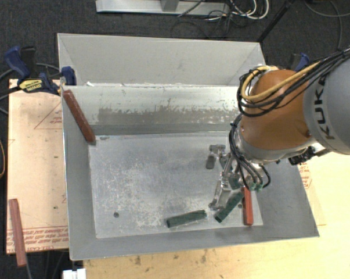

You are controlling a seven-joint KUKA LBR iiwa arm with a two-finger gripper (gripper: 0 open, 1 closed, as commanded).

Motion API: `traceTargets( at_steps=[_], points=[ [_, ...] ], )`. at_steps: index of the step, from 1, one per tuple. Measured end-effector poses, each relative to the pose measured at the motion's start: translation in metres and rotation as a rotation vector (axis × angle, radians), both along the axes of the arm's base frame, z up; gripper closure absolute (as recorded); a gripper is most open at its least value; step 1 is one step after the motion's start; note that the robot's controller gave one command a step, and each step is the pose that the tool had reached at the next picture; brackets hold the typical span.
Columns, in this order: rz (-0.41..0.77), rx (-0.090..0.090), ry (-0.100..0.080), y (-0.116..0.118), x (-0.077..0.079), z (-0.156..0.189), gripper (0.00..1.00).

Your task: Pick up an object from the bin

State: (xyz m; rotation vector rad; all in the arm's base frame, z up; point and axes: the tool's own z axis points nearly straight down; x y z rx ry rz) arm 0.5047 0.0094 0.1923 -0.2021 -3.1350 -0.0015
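The hand [223, 182] hangs over a short dark green rectangular block [228, 207] near the front right corner of the grey metal bin [140, 173]. Whether it is apart or together, I cannot tell. The block seems light and stiff; take it across its narrow sides.

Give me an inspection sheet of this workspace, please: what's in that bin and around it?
Surface: grey metal bin, floor scuffed, mostly bare.
Job's things: dark green bar near the front wall; second green piece and red stick at the front right.
Clutter: reddish-brown strip leaning on the left wall.
Grippers: end effector low over the second green piece and red stick; whether it holds anything cannot be told.
Cables: yellow loops on the orange wrist cover; black leads behind the bin.
Surroundings: dark floor, metal stand base.
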Motion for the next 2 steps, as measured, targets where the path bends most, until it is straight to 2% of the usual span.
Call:
traceTargets(
  at_steps=[1, 2],
  points=[
    [0.045, 0.0, -0.007, 0.0117, -0.021, -0.1247, 0.0],
    [0.045, 0.0, -0.001, 0.0113, -0.022, -0.1222, 1.0]
  ],
)
